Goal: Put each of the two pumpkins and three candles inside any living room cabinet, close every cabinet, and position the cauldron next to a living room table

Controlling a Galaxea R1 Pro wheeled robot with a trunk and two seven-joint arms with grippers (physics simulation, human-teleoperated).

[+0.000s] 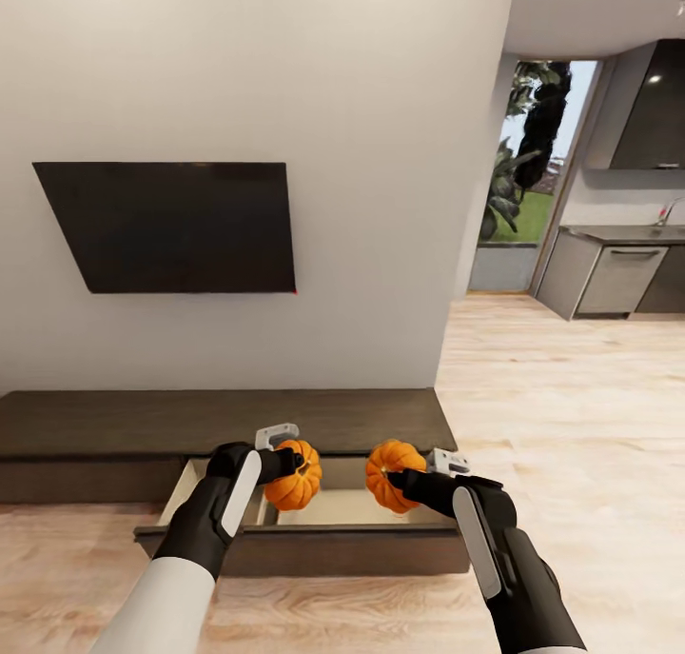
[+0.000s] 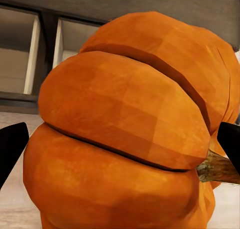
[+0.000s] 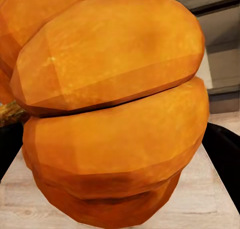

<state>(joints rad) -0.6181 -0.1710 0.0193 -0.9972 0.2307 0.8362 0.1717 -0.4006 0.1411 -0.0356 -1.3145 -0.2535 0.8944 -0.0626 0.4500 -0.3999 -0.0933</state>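
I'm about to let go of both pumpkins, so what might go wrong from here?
1. The round orange pumpkin in the left gripper hangs over the pale open drawer near its inner divider; it may land on that edge and roll.
2. The orange pumpkin in the right gripper sits toward the drawer's right end, so an early release might tip it against the side wall.
3. The drawer of the long dark brown cabinet must be shut afterwards; tall pumpkins could catch.

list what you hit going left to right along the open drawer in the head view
left gripper → pumpkin it holds → bare drawer interior → second pumpkin → right gripper
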